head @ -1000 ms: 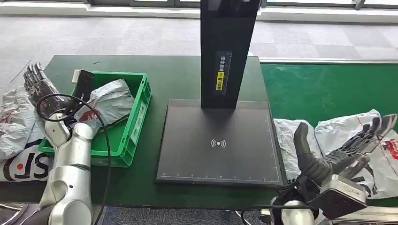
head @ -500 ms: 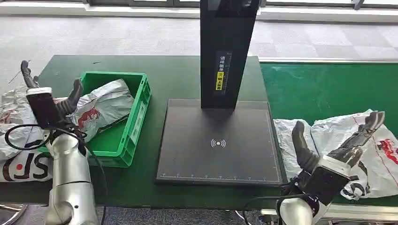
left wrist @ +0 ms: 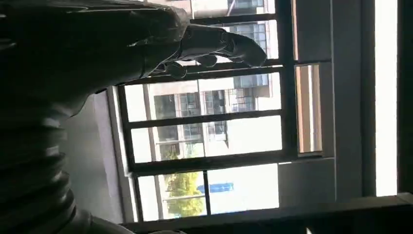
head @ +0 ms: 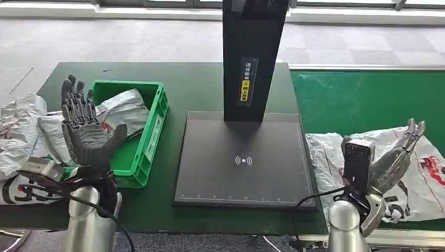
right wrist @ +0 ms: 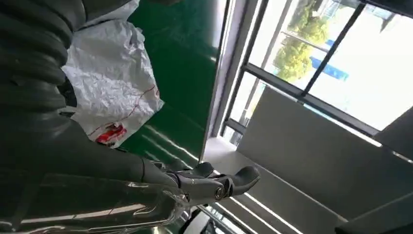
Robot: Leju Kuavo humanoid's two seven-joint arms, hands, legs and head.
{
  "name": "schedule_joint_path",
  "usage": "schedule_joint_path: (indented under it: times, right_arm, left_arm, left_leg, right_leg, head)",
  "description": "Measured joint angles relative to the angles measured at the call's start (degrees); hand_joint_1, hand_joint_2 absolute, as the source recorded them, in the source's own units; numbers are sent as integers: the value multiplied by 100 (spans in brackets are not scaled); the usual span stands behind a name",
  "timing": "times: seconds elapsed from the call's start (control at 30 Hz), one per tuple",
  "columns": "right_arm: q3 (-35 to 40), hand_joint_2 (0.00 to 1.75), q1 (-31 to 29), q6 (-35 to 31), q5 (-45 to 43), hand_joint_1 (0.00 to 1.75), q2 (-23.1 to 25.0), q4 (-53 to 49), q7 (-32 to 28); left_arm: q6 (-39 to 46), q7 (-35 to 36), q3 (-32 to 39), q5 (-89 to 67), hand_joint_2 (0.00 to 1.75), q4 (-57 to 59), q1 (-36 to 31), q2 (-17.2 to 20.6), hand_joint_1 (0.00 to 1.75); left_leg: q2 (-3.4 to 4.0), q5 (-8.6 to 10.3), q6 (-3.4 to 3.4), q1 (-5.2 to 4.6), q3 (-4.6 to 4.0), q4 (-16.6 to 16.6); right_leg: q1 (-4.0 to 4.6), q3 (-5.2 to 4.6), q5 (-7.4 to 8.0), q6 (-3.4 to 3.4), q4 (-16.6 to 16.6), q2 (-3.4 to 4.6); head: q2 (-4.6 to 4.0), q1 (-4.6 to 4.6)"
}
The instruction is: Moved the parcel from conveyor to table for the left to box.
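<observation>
Since a second ago our right robot hand [head: 393,157] has turned edge-on, fingers spread and empty, right beside the parcel [head: 414,173] at the conveyor's [head: 362,100] near edge.

- The scanner pad [head: 244,160] lies on the table [head: 199,86], near its front edge; the other places are told from it.
- A tall post [head: 254,58] stands at the pad's back edge.
- Left of the pad sits a crate [head: 152,131] with a parcel [head: 122,113] inside.
- Further left, past the crate, a heap of bags [head: 21,131] lies at the table's end.
- Right of the pad runs the conveyor [head: 367,100], with crumpled parcels [head: 414,173] on its near part.
- The left hand [head: 86,136] is raised before the crate.
- The right hand [head: 391,160] is over the conveyor parcels.
</observation>
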Motion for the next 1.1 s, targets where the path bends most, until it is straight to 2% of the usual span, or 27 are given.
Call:
schedule_joint_path:
  times: [0.3, 0.57, 0.77, 0.93, 1.1]
  right_arm:
    - [-453, 175, -412, 304, 103, 0, -129, 649, 92]
    - [-551, 175, -485, 359, 144, 0, -151, 829, 116]
    - [-641, 175, -701, 647, 394, 0, -155, 1203, 483]
    - [-748, 175, -899, 1245, 315, 0, -214, 1814, 509]
    - [-752, 175, -914, 1289, 313, 0, -219, 1862, 509]
  left_arm:
    - [-50, 2, -538, -11, 175, -588, 454, -2, 0]
    - [-50, 2, -624, -24, 175, -720, 522, 0, 0]
    - [-46, 2, -641, -173, 175, -801, 542, 2, 0]
    - [-138, 4, -641, -247, 175, -899, 627, 2, 0]
    - [-144, 2, -641, -258, 175, -901, 630, 2, 0]
  left_leg:
    - [-6, 1, 1, 1, -1, 0]
    - [-6, 2, 0, 1, -1, 0]
    - [-4, 2, 1, 0, 0, 0]
    - [-5, 2, 1, 1, 0, 0]
    - [-5, 2, 1, 1, 0, 0]
  right_leg:
    - [2, 2, -1, 1, 1, -8]
    - [1, 2, -1, 1, 3, -7]
    - [0, 2, 0, 1, 1, -6]
    - [1, 3, 0, 1, 2, -6]
    - [1, 3, 0, 1, 2, -6]
  head:
    - [0, 2]
    - [0, 2]
    - [0, 2]
    - [0, 2]
    - [0, 2]
